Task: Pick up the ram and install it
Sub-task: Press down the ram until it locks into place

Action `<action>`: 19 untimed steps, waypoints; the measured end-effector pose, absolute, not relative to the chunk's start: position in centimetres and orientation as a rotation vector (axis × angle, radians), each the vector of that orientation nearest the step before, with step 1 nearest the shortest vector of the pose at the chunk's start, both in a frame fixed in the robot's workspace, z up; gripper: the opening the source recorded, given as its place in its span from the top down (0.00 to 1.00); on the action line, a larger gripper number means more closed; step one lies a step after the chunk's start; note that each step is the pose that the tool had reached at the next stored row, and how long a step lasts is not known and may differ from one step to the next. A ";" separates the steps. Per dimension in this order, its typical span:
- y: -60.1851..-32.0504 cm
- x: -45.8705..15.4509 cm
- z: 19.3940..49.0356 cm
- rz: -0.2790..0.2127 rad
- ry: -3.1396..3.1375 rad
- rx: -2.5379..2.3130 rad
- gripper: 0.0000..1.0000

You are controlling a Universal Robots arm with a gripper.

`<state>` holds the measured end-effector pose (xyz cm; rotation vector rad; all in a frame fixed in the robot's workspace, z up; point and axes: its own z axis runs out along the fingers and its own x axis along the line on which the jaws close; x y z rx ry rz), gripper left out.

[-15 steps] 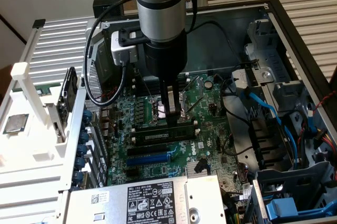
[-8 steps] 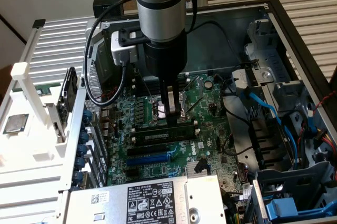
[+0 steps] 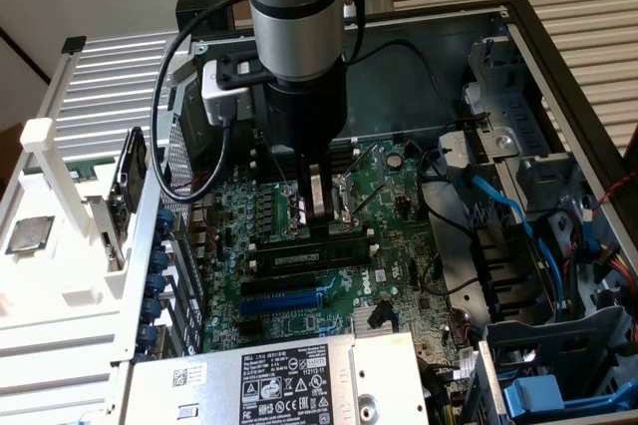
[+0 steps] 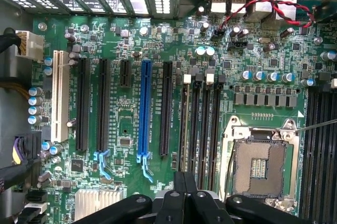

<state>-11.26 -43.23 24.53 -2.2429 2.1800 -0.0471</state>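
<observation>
My gripper [image 3: 319, 213] hangs low over the motherboard [image 3: 384, 186] inside the open computer case [image 3: 558, 56]. Its fingers look pressed together with nothing between them, and the wrist view agrees: the dark fingertips [image 4: 178, 190] meet over the board.

The ram [image 3: 304, 257] is not in my grasp. It lies along the memory slots just below the fingertips, label up the side, beside the blue expansion slot [image 3: 289, 295]. Whether it is fully seated or only resting in the slot I cannot tell, and I cannot pick it out with certainty from the wrist view.

I judge the stick light, stiff and thin, with fragile chips and contacts. It should be held by its long bare edges or short ends, never by the chip faces. It will tolerate little twisting, so any push has to go straight down and evenly.

Room is tight: the CPU socket [image 4: 260, 166] sits close on one side, capacitors and slots crowd the other, and blue cables [image 3: 498, 206] loop at the exterior view's right. The power supply [image 3: 269, 375] boxes in the near side. The case rests on a pale slatted surface [image 3: 110, 76].
</observation>
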 end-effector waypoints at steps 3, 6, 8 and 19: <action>-42.7 -11.3 24.2 -0.059 2.188 -2.251 0.90; -42.7 -11.4 23.9 -0.056 2.189 -2.253 0.90; -42.7 -11.4 23.8 -0.056 2.189 -2.253 0.90; -42.6 -11.3 23.5 -0.054 2.190 -2.253 0.90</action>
